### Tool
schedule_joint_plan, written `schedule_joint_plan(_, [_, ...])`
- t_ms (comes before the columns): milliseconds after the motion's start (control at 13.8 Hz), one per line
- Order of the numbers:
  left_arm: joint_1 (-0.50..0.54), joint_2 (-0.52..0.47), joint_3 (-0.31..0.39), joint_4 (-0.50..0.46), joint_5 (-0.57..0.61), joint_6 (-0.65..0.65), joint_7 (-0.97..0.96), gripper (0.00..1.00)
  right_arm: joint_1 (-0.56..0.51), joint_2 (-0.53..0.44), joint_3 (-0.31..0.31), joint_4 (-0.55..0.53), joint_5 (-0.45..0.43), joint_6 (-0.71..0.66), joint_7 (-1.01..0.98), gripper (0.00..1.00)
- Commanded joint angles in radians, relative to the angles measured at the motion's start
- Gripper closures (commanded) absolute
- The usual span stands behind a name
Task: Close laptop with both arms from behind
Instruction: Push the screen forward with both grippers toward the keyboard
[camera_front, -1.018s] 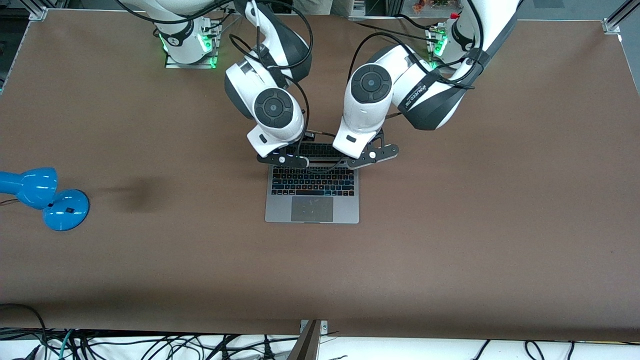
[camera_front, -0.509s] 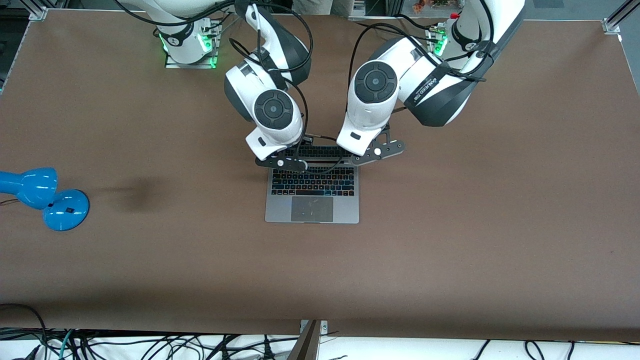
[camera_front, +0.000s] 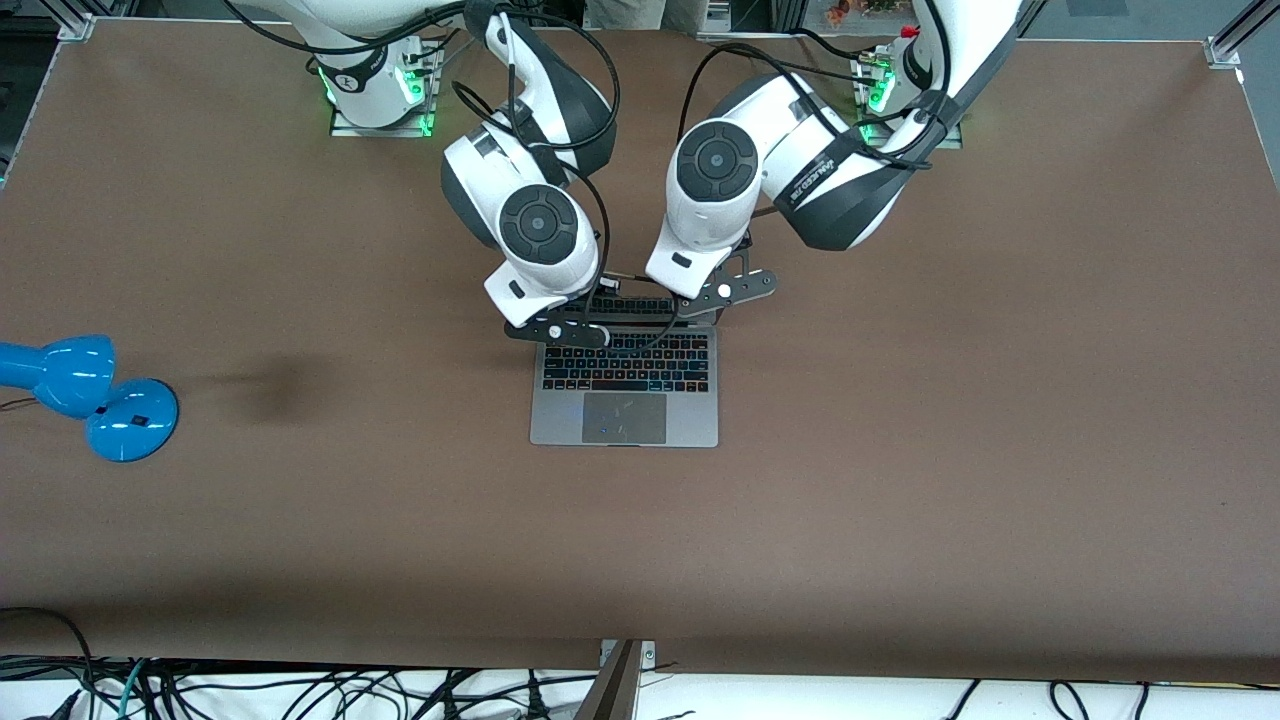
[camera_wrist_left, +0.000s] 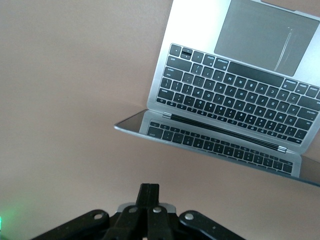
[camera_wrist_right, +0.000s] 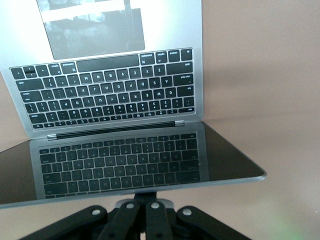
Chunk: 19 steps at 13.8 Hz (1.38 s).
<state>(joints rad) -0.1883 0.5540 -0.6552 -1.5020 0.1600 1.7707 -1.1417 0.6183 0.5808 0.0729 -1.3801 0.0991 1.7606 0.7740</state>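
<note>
The silver-grey laptop (camera_front: 625, 400) lies open in the middle of the table, keyboard and trackpad facing up. Its lid (camera_front: 640, 307) stands at the end toward the robots' bases, mostly hidden under both hands in the front view. The dark screen (camera_wrist_right: 125, 165) mirrors the keys. My right gripper (camera_wrist_right: 151, 196) is shut, its tips tucked against the lid's top edge. My left gripper (camera_wrist_left: 148, 192) is shut and empty, a short way off the lid's edge (camera_wrist_left: 150, 132). In the front view the right hand's black linkage (camera_front: 556, 330) and the left's (camera_front: 735, 290) hang over the lid.
A blue desk lamp (camera_front: 80, 390) lies at the right arm's end of the table. A dark stain (camera_front: 280, 385) marks the brown tabletop (camera_front: 950, 450) between lamp and laptop. Cables (camera_front: 300, 690) run along the edge nearest the front camera.
The left hand has drawn back toward the bases and shifted toward the right arm's end. The right hand has shifted only slightly over the lid. Both grippers stay shut.
</note>
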Motion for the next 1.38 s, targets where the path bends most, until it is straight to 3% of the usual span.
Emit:
schedule_joint_plan(0, [-0.002,0.029,0.008,0.008,0.019,0.027,-0.013,1.0,-0.002,-0.004,-0.002,-0.004,-0.016,0.033,-0.013,0.96])
schedule_joint_plan(291, [0.0,0.059,0.034,0.029,0.024,0.029,-0.004,1.0,-0.002,0.002,-0.002,-0.004,-0.016,0.039,-0.013,0.96])
schedule_joint_plan(655, [-0.014,0.139,0.04,0.135,0.061,0.027,-0.007,1.0,-0.002,0.005,-0.002,-0.004,-0.044,0.05,-0.015,0.96])
schedule_joint_plan(1309, [-0.095,0.201,0.135,0.227,0.061,0.029,0.002,1.0,-0.018,0.05,-0.012,-0.002,-0.065,0.157,-0.051,0.97])
